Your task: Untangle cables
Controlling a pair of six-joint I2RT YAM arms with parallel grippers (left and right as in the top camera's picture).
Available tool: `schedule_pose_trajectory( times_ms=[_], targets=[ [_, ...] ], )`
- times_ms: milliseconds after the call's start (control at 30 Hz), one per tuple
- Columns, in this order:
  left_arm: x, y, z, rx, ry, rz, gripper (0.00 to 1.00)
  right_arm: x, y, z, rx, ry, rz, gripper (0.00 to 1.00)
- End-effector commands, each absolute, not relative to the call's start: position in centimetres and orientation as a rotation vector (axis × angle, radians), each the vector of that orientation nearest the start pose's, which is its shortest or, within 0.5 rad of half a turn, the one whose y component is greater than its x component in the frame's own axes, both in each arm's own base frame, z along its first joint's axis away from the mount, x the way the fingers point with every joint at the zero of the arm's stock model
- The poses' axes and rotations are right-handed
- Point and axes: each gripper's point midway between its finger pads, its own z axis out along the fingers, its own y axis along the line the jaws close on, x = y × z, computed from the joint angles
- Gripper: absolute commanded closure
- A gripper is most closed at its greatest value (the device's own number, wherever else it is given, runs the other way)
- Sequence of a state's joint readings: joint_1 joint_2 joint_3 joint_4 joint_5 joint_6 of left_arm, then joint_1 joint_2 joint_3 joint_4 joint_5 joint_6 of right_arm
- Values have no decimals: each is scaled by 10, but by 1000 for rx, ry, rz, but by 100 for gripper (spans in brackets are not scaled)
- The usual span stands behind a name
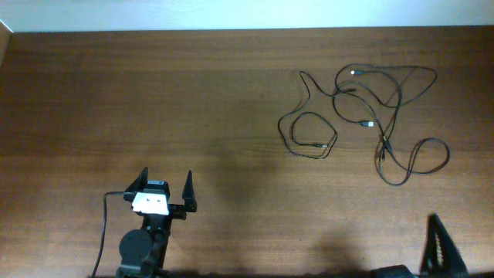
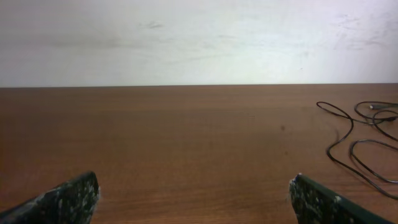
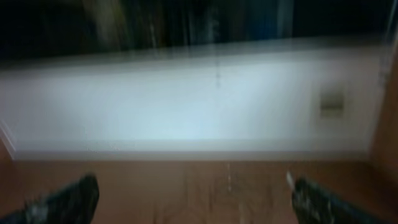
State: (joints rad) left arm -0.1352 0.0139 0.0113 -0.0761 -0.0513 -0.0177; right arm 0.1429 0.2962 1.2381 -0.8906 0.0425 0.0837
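Note:
The cables (image 1: 363,116) are several thin black wires with small plug ends. They lie in loose, overlapping loops on the wooden table at the far right in the overhead view. Part of them shows at the right edge of the left wrist view (image 2: 364,146). My left gripper (image 1: 164,184) is open and empty at the near left, well away from the cables; its fingers frame bare wood in its wrist view (image 2: 194,190). My right gripper (image 1: 437,232) is at the near right edge, only one finger showing overhead. Its wrist view (image 3: 193,190) is blurred and shows the fingers wide apart, holding nothing.
The wooden table (image 1: 154,100) ends at a white wall (image 2: 199,37) at the far side. A thicker black cord (image 1: 103,232) runs along my left arm. The blurred right wrist view shows the wall (image 3: 186,106) and a pale plate on it (image 3: 331,104).

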Motion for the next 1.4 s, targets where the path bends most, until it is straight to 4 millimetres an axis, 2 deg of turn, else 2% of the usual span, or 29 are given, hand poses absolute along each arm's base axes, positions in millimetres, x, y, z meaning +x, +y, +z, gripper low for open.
schedule_pose_trajectory(
  times_ms=[0, 133, 167, 267, 333, 433, 533, 767, 833, 1367],
  targets=[
    [245, -25, 156, 77, 1648, -65, 1, 128, 27, 419, -146, 1374, 125, 2],
    [245, -25, 156, 77, 1648, -65, 1, 145, 37, 406, -187, 1098, 135, 1],
    [245, -25, 156, 77, 1648, -65, 1, 151, 37, 404, -187, 1068, 132, 1],
    [245, -25, 156, 77, 1648, -65, 1, 173, 33, 380, -145, 1060, 132, 1],
    [245, -25, 156, 77, 1648, -65, 1, 188, 27, 357, -104, 1106, 121, 2],
    [245, -25, 156, 77, 1648, -65, 1, 217, 24, 299, -81, 1237, 106, 1],
    [245, -25, 156, 77, 1648, -65, 1, 233, 25, 252, -82, 1337, 109, 1],
    [245, -25, 156, 77, 1648, -65, 1, 245, 25, 186, -83, 1523, 110, 1],
    [245, -25, 156, 77, 1648, -65, 1, 245, 25, 156, -82, 1645, 112, 1],
    [245, -25, 156, 77, 1648, -65, 1, 245, 26, 156, -83, 1647, 113, 1]
  ],
)
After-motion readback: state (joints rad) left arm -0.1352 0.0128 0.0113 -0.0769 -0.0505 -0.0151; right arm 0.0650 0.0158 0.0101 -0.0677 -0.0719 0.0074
